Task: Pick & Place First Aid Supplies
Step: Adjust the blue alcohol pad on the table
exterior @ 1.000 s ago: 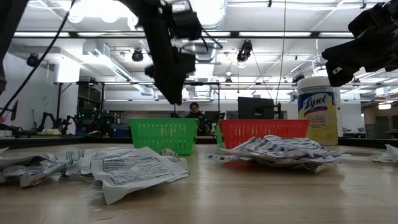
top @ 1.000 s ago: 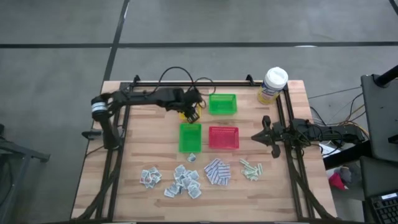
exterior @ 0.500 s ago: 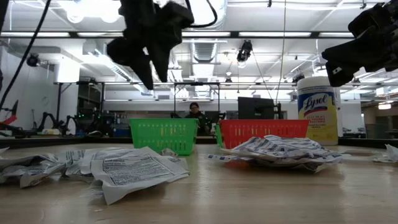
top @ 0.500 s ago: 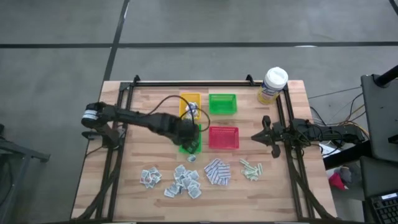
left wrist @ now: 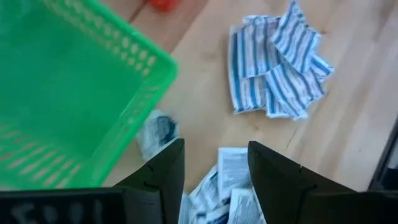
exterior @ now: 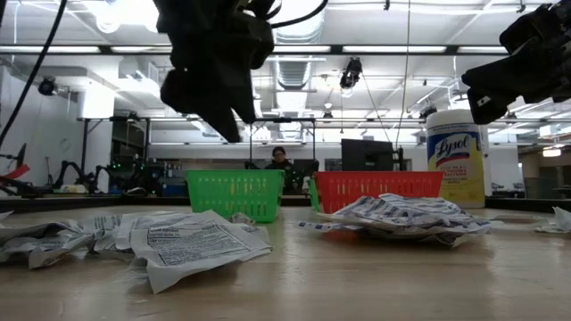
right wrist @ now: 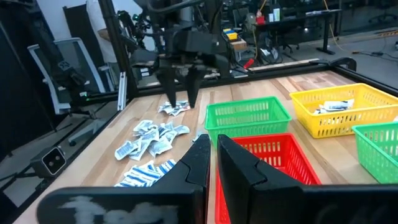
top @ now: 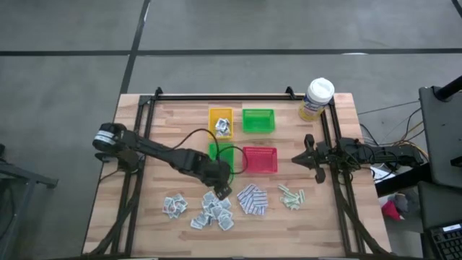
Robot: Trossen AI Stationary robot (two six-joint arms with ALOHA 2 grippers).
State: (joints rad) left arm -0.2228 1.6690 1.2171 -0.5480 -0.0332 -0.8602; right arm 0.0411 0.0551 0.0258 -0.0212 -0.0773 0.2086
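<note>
Left gripper open and empty above the white-grey sachets; right gripper idle at the table's right edge.

The left gripper (top: 223,188) hangs over the near corner of the front green tray (left wrist: 68,106), fingers (left wrist: 273,177) spread, holding nothing. White-grey sachets (top: 214,209) lie just below it; one loose sachet (left wrist: 155,132) touches the tray wall. Blue-striped pads (top: 252,200) sit beside them, pale green strips (top: 291,196) farther right. A yellow tray (top: 221,121) holds a few sachets. The right gripper (top: 300,159) is nearly closed, empty.
</note>
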